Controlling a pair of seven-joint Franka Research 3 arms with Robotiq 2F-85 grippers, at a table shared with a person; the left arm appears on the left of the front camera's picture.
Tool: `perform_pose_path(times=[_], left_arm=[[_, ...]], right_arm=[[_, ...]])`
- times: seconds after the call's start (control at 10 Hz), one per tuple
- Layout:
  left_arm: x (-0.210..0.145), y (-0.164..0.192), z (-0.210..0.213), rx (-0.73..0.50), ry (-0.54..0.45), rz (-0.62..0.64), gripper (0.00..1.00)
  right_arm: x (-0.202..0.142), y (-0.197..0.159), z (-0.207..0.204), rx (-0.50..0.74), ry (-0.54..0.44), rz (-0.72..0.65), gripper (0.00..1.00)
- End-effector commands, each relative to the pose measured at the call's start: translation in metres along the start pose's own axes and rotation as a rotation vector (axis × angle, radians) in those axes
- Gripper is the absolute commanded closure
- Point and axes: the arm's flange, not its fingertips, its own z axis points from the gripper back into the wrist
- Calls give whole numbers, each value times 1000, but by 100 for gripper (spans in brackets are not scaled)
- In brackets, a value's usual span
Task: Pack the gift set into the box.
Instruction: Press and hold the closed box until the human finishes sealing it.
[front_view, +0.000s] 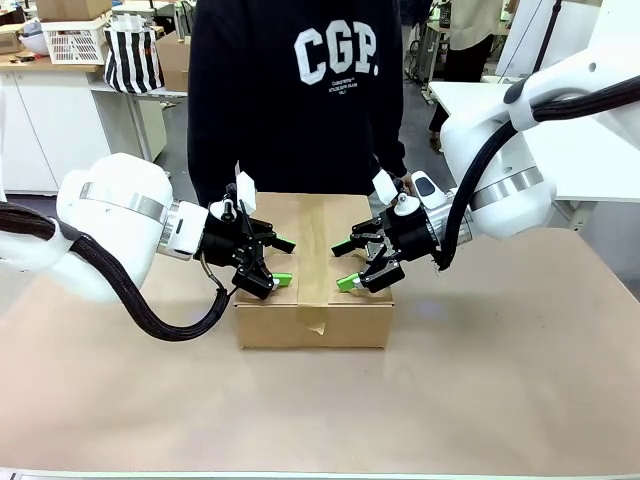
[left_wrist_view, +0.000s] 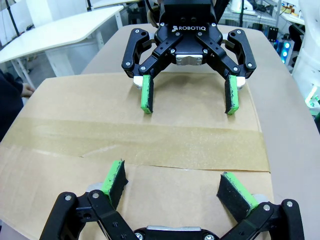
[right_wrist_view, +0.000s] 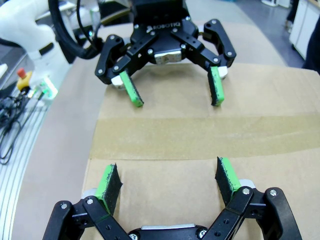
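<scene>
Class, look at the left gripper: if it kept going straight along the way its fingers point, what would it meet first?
Most likely the right gripper, which faces the left gripper head-on across the taped seam of the box. Its fingers tilt slightly down, so they might graze the box top first; depth is unclear.

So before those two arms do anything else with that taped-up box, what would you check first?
1. Box flaps closed: ok, flat on top.
2. Tape along the centre seam: ok, though its end at the front face looks a little wrinkled.
3. Left gripper free: ok, jaws open, holding nothing.
4. Right gripper free: ok, jaws open, holding nothing.
5. Grippers apart from each other: ok, they face each other across the tape.
6. Person's hands out of the way: cannot tell, mostly hidden behind the arms.
</scene>
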Motion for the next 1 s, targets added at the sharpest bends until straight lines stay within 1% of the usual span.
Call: perform_pose_path(times=[0.0, 0.9], left_arm=[[-4, -2, 0, -4, 3, 2, 0], [-4, -2, 0, -4, 3, 2, 0]], right_arm=[[-2, 1, -2, -2, 7, -1, 0], [-2, 1, -2, -2, 7, -1, 0]])
